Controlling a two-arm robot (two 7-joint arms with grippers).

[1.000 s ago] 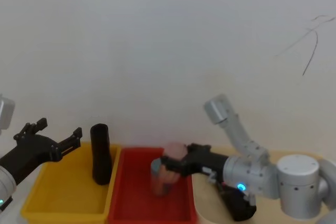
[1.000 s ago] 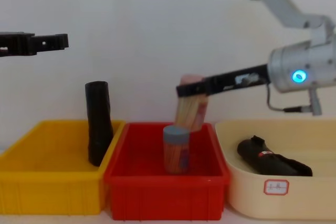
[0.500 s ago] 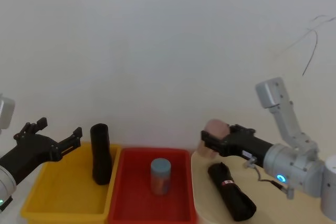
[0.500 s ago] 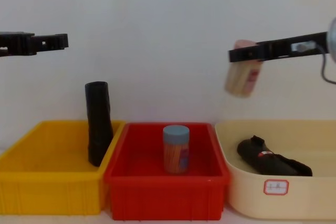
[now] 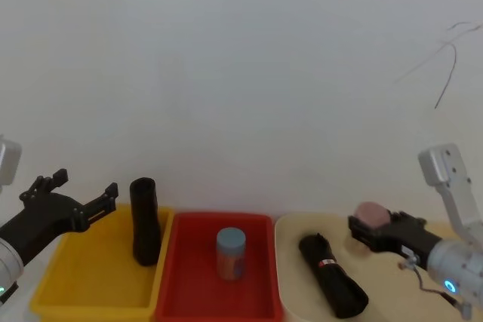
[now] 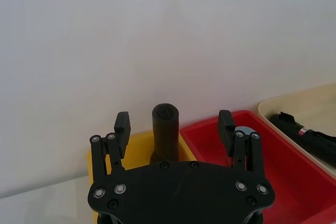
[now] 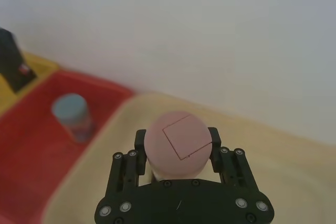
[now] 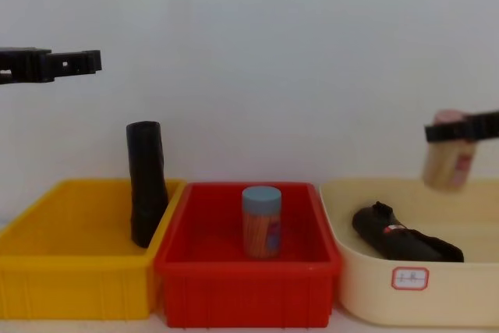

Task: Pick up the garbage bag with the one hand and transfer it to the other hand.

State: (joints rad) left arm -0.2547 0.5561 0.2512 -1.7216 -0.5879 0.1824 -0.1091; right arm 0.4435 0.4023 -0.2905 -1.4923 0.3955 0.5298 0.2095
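The garbage bag [image 5: 332,286], a glossy black roll with a small red-and-white label, lies in the cream tray [image 5: 290,262]. It also shows in the chest view [image 8: 405,243] and in the left wrist view [image 6: 310,139]. Nothing holds it. My right gripper [image 5: 364,231], on the arm with the blue ring, hangs above the tray to the bag's right. It is shut on a pink-lidded jar [image 8: 446,163] [image 7: 178,139]. My left gripper [image 5: 87,185] [image 8: 78,61] hovers open and high over the yellow bin's left side, with nothing between its fingers [image 6: 122,123].
A matte black roll [image 5: 143,220] with a small red-and-white label leans upright at the right end of the yellow bin [image 5: 90,277]. A blue-lidded jar [image 5: 231,253] stands in the middle of the red bin [image 5: 185,292]. A white wall runs close behind all three containers.
My right gripper has carried the pink-lidded jar from over the red bin rightward to above the cream tray. The left arm and the garbage bag have not moved.
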